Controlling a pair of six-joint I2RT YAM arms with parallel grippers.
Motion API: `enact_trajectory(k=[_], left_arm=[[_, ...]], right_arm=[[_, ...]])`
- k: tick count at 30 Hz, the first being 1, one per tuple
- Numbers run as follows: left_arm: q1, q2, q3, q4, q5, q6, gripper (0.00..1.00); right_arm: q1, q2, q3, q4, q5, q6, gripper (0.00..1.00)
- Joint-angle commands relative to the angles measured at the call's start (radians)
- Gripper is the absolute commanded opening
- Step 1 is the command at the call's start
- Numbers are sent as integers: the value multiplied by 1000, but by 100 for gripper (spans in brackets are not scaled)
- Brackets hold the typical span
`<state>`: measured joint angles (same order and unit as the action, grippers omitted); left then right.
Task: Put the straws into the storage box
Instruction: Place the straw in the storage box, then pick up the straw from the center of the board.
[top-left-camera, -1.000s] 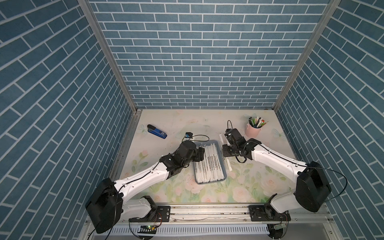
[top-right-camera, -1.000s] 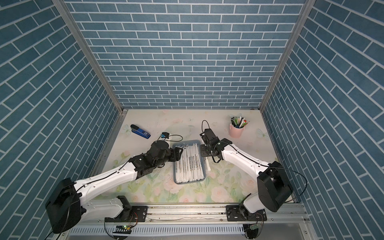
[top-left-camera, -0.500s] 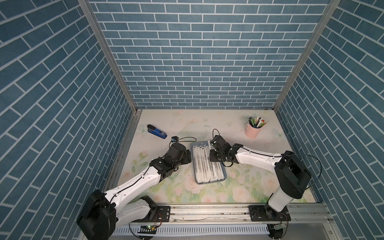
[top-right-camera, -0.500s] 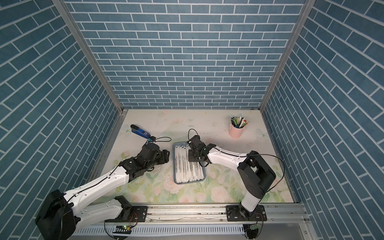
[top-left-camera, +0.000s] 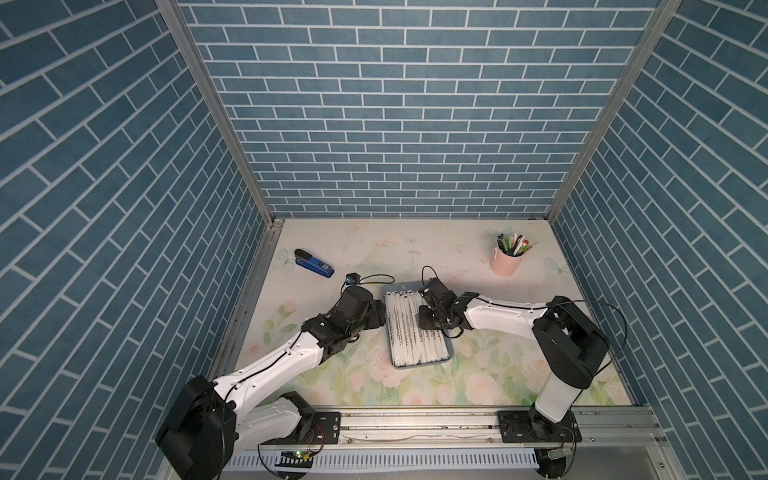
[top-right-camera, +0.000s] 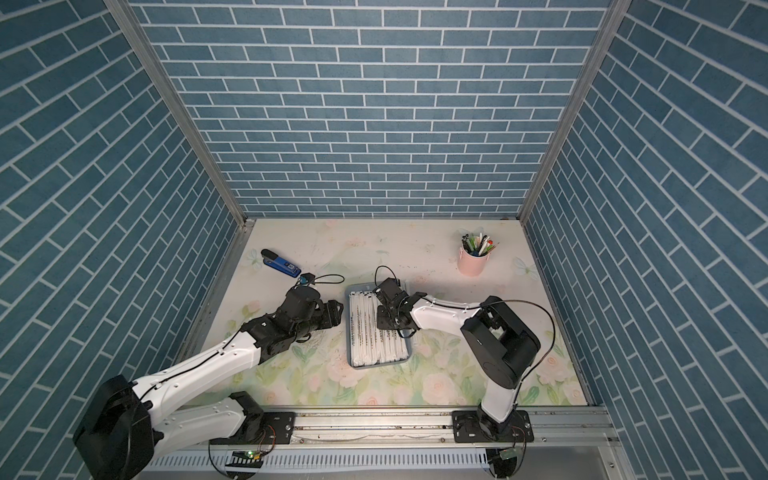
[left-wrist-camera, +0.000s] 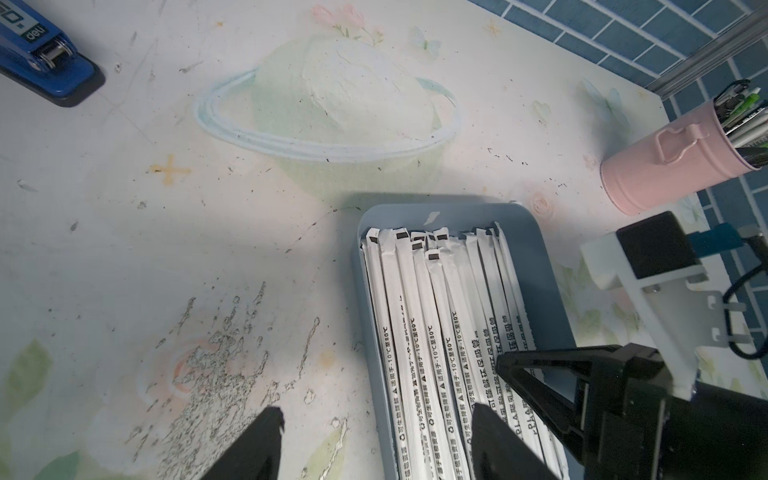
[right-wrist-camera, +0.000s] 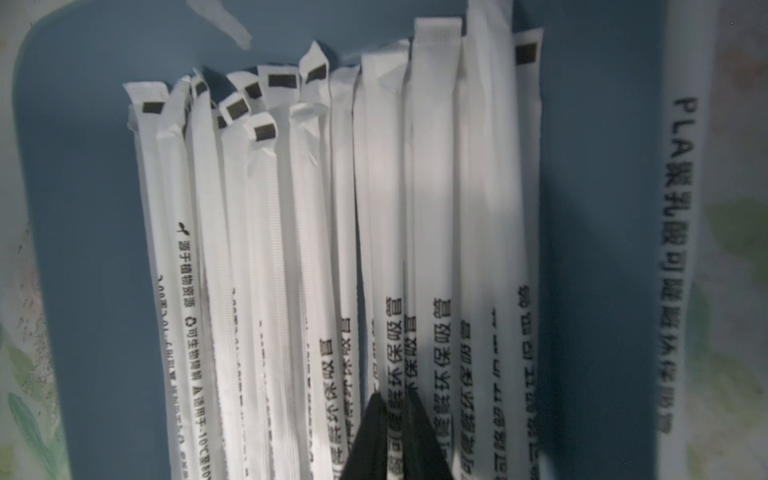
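Note:
The storage box (top-left-camera: 419, 365) (top-right-camera: 378, 365) is a shallow blue-grey tray at mid-table, packed lengthwise with several white-wrapped straws (top-left-camera: 409, 332) (top-right-camera: 370, 332) (left-wrist-camera: 419, 332) (right-wrist-camera: 291, 249). My right gripper (right-wrist-camera: 395, 419) hangs low over its right half (top-left-camera: 424, 326). Its black fingers (right-wrist-camera: 374, 436) stand almost together with one straw's printed wrapper between them. Another straw (right-wrist-camera: 681, 249) lies along the tray's right rim (right-wrist-camera: 594, 208). My left gripper (left-wrist-camera: 378, 444) (top-left-camera: 382, 318) is open, straddling the tray's left rim (left-wrist-camera: 368, 332), one finger over the table and one over the straws.
A blue-and-black stapler (top-left-camera: 313, 262) (top-right-camera: 280, 262) (left-wrist-camera: 41, 54) lies at the back left. A pink cup of pens (top-left-camera: 506, 264) (top-right-camera: 473, 262) (left-wrist-camera: 665, 166) stands at the back right. Both arms flank the tray closely. Brick-patterned walls close three sides.
My right gripper has moved left from beside the tray to over the straws in it. My left gripper drew back a little from over the tray to its left rim, still open.

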<state>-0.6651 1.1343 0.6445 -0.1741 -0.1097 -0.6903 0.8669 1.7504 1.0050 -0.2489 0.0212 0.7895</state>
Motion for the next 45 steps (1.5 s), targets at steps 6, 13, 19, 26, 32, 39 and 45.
enact_trajectory(k=[6,13,19,26,32,39,45], left_arm=[[4,7,-3,20,11,3,74],[-58,55,65,10,-50,55,73],[-195,159,146,71,-75,69,73],[-274,267,97,315,86,-3,73],[-269,223,38,319,56,-15,73],[-266,197,43,281,33,-6,74],[-266,216,54,288,41,-2,74]], right_arm=[[7,-56,26,-77,35,-1,22],[4,-111,73,-159,62,-53,27],[-142,-212,-8,-156,72,-119,8],[-223,-155,-28,-182,-2,-280,22],[-226,-63,-8,-118,5,-298,24],[-227,4,-3,-76,15,-308,23],[-227,35,-17,-62,20,-311,19]])
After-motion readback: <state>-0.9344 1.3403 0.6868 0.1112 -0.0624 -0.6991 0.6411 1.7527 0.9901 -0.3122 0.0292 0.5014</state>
